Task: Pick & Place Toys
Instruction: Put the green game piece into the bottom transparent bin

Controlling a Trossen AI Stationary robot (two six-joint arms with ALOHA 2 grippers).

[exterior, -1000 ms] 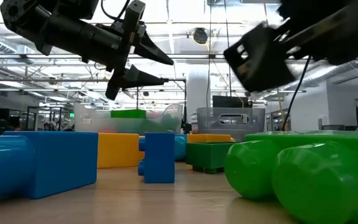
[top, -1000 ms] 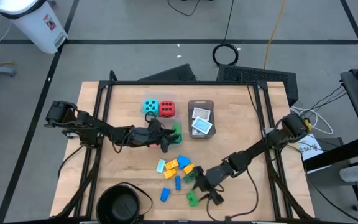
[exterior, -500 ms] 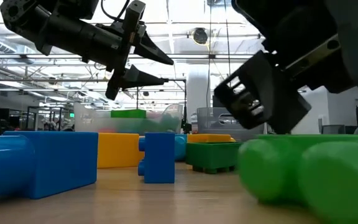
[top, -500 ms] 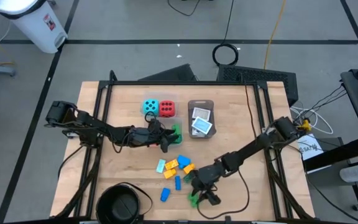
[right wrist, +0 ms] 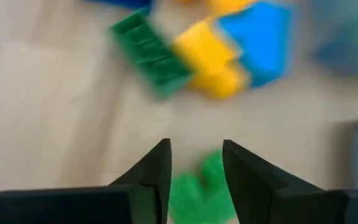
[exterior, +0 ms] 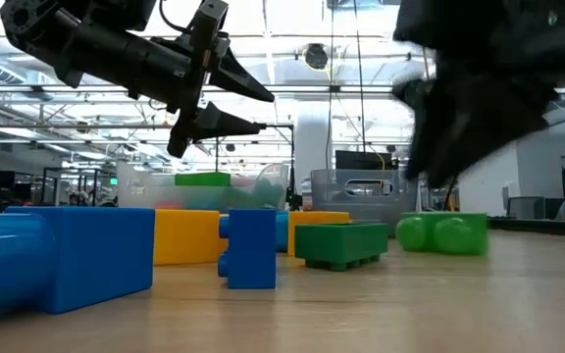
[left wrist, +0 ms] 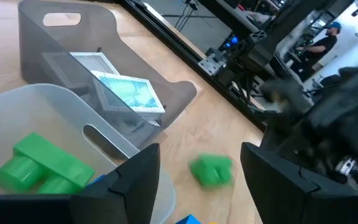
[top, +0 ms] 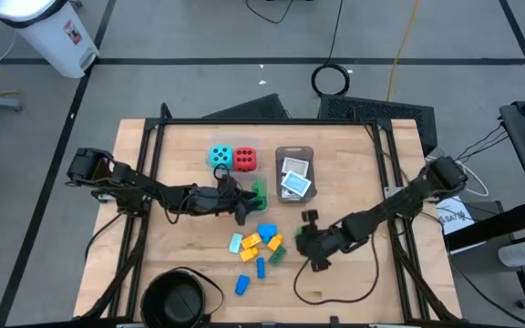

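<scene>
Nearest the front edge of the surface (top: 180, 251) sits a loose cluster of small bricks — a blue brick (top: 242, 285) closest, then another blue brick (top: 261, 268), a dark green brick (top: 277, 255), and yellow and orange bricks (top: 251, 242) with a pale teal piece (top: 236, 243) — none of them sorted yet. A round black bowl (top: 179, 301) stands at the front edge, left of them.

Just right of that cluster hovers the right hand (top: 304, 239), its fingers parted around a bright green brick (right wrist: 197, 190); the wrist view is blurred, and whether the fingers actually press on the brick I cannot tell. The low view shows that green brick (exterior: 441, 234) close to, perhaps on, the wood.

Farther back, the left hand (top: 244, 206) hangs open and empty over a clear tub (left wrist: 86, 118) that already holds one green brick (left wrist: 42, 163). Beside it, the grey tray (top: 293, 173) holds the white green-printed cards (top: 295, 180).

Farthest back, the teal die (top: 220, 157) and red die (top: 244, 159) sit side by side.

By my reading the job is under halfway: cards and one brick are stowed, most bricks remain.
</scene>
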